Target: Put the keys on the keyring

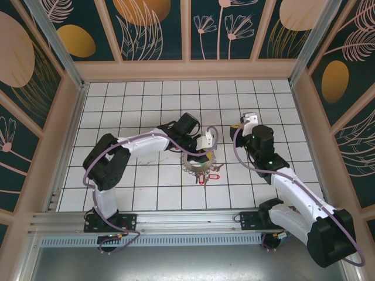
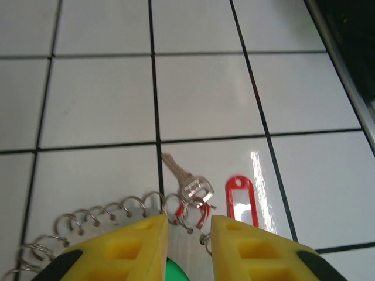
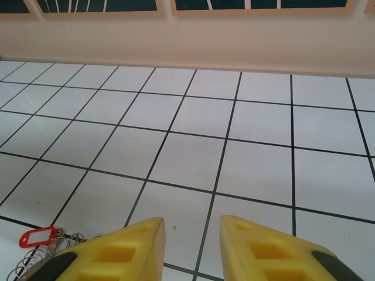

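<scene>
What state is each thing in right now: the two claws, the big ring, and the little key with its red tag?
left gripper: open a little, low over the keyring's rim.
right gripper: open, empty, above bare tiles.
keyring: flat on the tiles, wire loops lining its rim.
key: flat on the tiles by the rim; hooked on or not, unclear.
red tag: flat on the tiles beside the key.

The keys (image 2: 186, 181) lie on the floor (image 2: 205, 93) just beside the keyring (image 1: 190, 164) (its rim under the left tool (image 2: 188, 228)).

White tiled floor (image 1: 158, 196), floral wall panels (image 1: 152, 29)
</scene>
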You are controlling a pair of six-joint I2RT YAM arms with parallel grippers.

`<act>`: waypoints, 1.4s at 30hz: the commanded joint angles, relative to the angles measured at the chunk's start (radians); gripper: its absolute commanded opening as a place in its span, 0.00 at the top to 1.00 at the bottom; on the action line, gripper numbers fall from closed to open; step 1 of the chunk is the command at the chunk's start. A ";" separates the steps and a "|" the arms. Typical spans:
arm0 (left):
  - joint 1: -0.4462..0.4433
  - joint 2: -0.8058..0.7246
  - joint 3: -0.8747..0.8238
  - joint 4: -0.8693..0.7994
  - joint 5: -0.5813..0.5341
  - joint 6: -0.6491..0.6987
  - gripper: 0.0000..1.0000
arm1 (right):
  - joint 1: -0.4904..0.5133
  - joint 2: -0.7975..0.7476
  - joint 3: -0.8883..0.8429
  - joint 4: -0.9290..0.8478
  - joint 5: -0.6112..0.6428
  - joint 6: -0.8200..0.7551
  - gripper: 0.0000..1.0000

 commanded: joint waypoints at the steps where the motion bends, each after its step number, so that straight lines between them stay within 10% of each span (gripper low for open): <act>1: -0.005 -0.091 -0.048 0.135 -0.026 -0.041 0.74 | -0.008 -0.007 -0.001 0.017 0.021 0.018 0.69; 12: 0.108 -0.476 -0.457 0.724 -0.399 -0.320 0.61 | -0.010 -0.191 -0.062 0.124 0.143 -0.023 0.59; 17: 0.175 -0.607 -0.619 0.880 -0.588 -0.410 0.02 | -0.019 -0.248 -0.103 0.148 0.222 -0.028 0.32; 24: 0.261 -0.744 -0.770 0.955 -0.869 -0.529 0.01 | -0.073 -0.230 -0.167 0.164 0.291 0.033 0.18; 42: 0.619 -0.941 -1.004 0.931 -1.053 -0.722 0.01 | -0.367 0.156 -0.287 0.516 0.121 0.037 0.17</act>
